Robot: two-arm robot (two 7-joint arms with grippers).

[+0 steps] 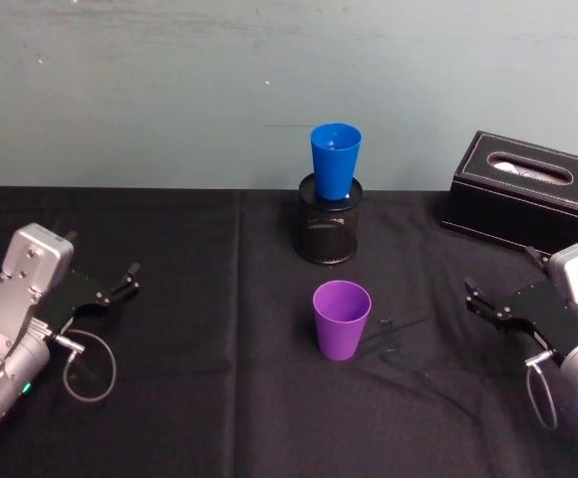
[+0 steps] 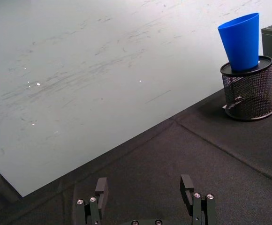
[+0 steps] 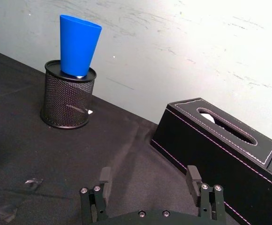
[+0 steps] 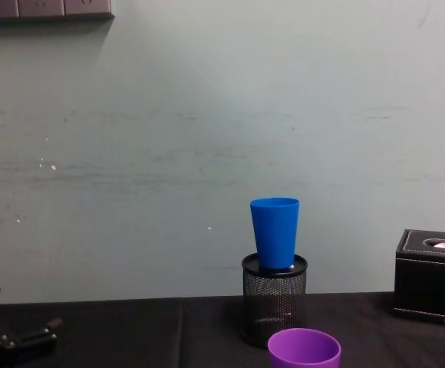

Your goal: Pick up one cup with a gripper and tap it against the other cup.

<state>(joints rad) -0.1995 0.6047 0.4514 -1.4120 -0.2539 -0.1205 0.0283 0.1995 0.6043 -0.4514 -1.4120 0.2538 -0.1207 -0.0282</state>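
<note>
The purple cup [image 1: 342,319] stands upright on the black cloth [image 1: 199,398], mouth up, roughly midway between my two claws and touching neither. It is a smooth tumbler with no handle, wider at the rim than at the base. Behind it, nearer the wall, the blue cup [image 1: 335,157] has the same shape and sits upright on top of a black mesh pot [image 1: 327,221], leaning a little in the wrist views.

My right claw [image 1: 473,301] hovers low over the cloth, well to the right of the purple cup, with its fingers spread and nothing between them. My left claw [image 1: 125,282] sits off to the left, also spread and empty. A black tissue box [image 1: 523,189] lies at the back right.

The blue cup's foot rests on the pot's flat top, not down inside it. From my chest, the purple cup shows as a rim and a strip of wall, cut off by the lower edge. From my right wrist it is a sliver at the edge. A few shiny scraps [image 1: 389,344] lie on the cloth just right of the purple cup, and I cannot tell what they are. The tissue box runs off the right edge in my head view.
</note>
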